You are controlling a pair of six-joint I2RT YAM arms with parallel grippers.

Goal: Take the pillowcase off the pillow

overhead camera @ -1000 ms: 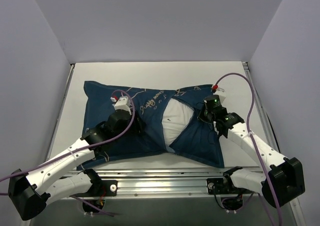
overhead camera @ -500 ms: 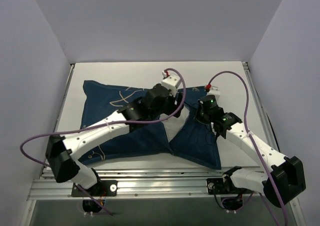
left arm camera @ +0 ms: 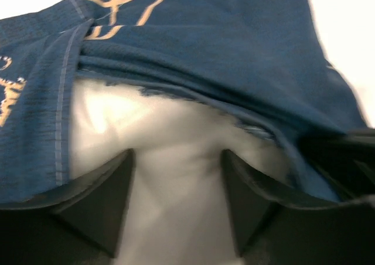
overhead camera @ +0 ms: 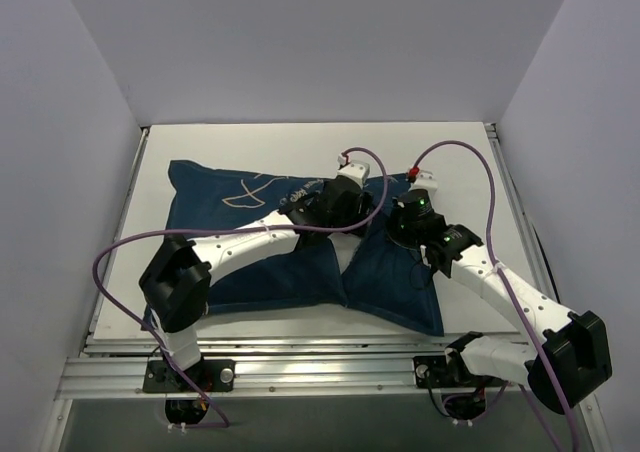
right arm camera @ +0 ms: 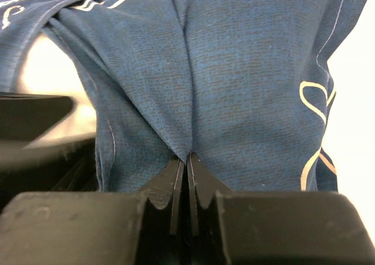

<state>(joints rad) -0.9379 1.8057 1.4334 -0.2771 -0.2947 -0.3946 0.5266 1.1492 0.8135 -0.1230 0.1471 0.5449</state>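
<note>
The navy pillowcase (overhead camera: 250, 272) lies spread over the white table. In the top view the pillow is mostly hidden under the fabric and the arms. My left gripper (overhead camera: 345, 212) reaches across to the case's opening at mid-table. In the left wrist view it (left arm camera: 176, 162) stands open, its dark fingers (left arm camera: 111, 206) set wide on the white pillow (left arm camera: 176, 124), with the pillowcase's hem (left arm camera: 193, 48) bunched just beyond. My right gripper (overhead camera: 398, 234) is beside it. In the right wrist view it (right arm camera: 187, 157) is shut on a pinched fold of the pillowcase (right arm camera: 246, 71).
Grey walls close in the table (overhead camera: 300, 142) on three sides. An aluminium rail (overhead camera: 320, 357) runs along the near edge. Purple cables (overhead camera: 455, 152) loop above both wrists. The two grippers are close together near the case's opening.
My left arm swung from the case's left half to the opening in the middle, and its jaws widened. It now covers most of the white patch seen earlier. The right gripper stayed shut and shifted slightly left.
</note>
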